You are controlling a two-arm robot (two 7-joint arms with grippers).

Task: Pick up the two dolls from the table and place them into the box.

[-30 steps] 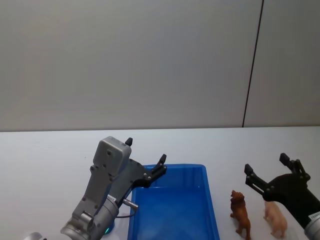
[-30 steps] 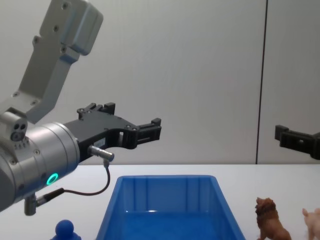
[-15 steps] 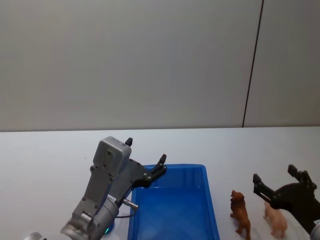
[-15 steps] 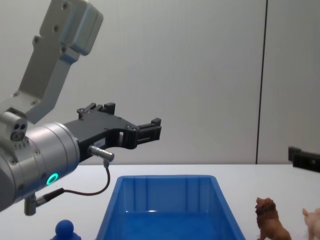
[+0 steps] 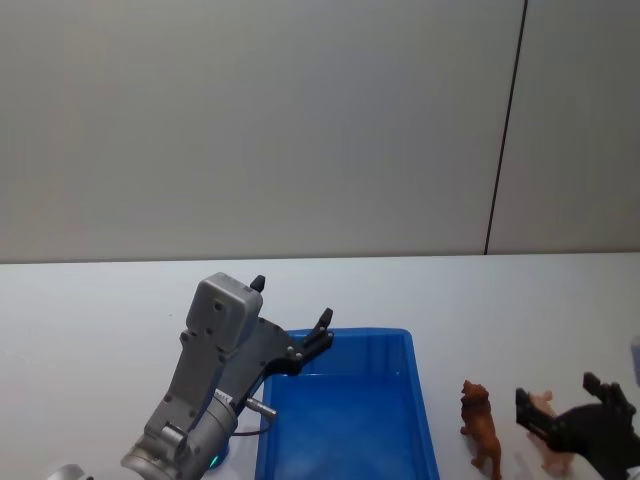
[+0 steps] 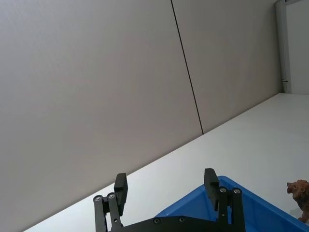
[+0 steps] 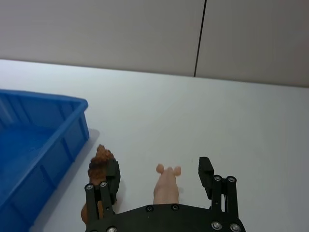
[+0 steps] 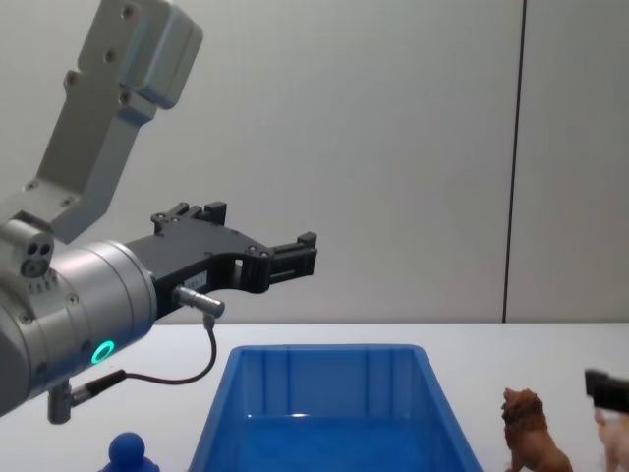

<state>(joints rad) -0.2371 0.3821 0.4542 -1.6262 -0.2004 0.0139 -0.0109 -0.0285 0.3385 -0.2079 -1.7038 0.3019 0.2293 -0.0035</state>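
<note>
**Right tool low at the desk, spread around the pink pig**

Right tool (image 7: 159, 168) sits low by the desk (image 7: 241, 121), right of the box (image 8: 324, 350). Its fingers are spread wide and pinch nothing. The pink pig figure (image 7: 166, 187) stands between them. The brown lion (image 7: 99, 160) stands just beside one finger, outside the gap, between pig and box. My read: it's lined up for a grab, but on the pig rather than the lion. The wrist points forward along the desk, fingers level.

Left tool (image 6: 165, 180) hangs above the box's far left corner, also spread and holding nothing. Elbow is high, forearm reaching forward, likely just parked. The blue ball-headed figure (image 8: 131, 454) stands on the desk left of the box, below that arm. Box looks bare inside; no doll is in it yet.
</note>
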